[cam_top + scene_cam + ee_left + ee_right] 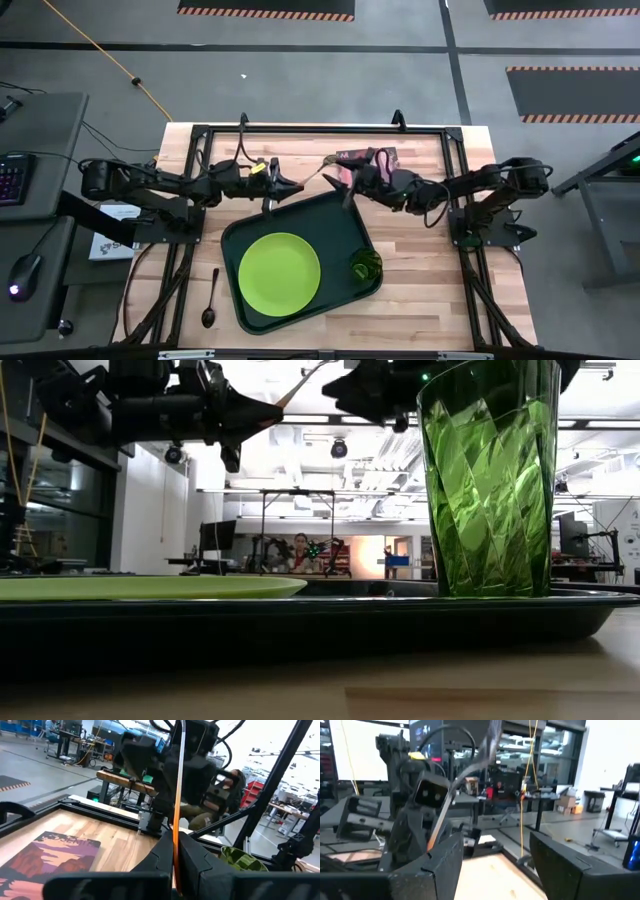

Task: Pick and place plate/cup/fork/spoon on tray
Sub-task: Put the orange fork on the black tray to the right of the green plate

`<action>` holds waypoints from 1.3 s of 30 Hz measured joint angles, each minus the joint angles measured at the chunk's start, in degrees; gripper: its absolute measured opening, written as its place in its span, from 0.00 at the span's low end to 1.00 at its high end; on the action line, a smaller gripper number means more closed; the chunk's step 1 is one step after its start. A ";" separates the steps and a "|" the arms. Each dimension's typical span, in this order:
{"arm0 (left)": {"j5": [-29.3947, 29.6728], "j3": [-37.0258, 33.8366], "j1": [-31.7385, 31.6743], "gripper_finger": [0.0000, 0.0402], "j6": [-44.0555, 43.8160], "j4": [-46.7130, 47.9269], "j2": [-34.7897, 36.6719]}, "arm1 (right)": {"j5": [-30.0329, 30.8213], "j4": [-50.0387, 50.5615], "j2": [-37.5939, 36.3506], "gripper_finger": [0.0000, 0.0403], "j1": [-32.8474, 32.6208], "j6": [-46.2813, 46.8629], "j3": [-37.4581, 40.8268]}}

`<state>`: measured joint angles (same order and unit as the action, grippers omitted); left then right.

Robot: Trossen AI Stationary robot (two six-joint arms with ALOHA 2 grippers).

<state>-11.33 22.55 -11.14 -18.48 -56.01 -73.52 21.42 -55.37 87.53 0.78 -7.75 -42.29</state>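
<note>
The left end effector (285, 184) is clenched on the fork (308, 179) by its orange handle, held in the air just above the tray's (236, 240) far rim. The fork's long axis runs across toward the right end effector (347, 188), whose fingers stand spread just beyond the tines. The tray lies directly below and nearer the front, bearing the plate (279, 276) and the cup (365, 265). The spoon (211, 299) lies on the counter (420, 295) beside the tray's left edge, nearer the left arm. A reddish book (380, 157) sits under the right arm.
</note>
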 joint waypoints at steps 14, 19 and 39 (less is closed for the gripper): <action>3.72 0.02 0.40 0.00 0.57 4.10 -0.02 | -2.00 -7.18 -0.02 0.55 -0.28 -4.79 -1.13; 3.78 0.02 0.36 0.00 0.64 3.88 -0.04 | -3.31 -8.81 -0.04 0.54 -0.44 -5.33 -1.13; 7.84 0.04 -0.79 0.21 4.20 9.25 1.82 | 9.23 -3.15 -3.00 0.01 -2.64 -9.65 -1.06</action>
<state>-3.49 22.59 -11.93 -14.28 -46.76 -71.70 30.65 -58.52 84.52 -1.86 -17.39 -43.35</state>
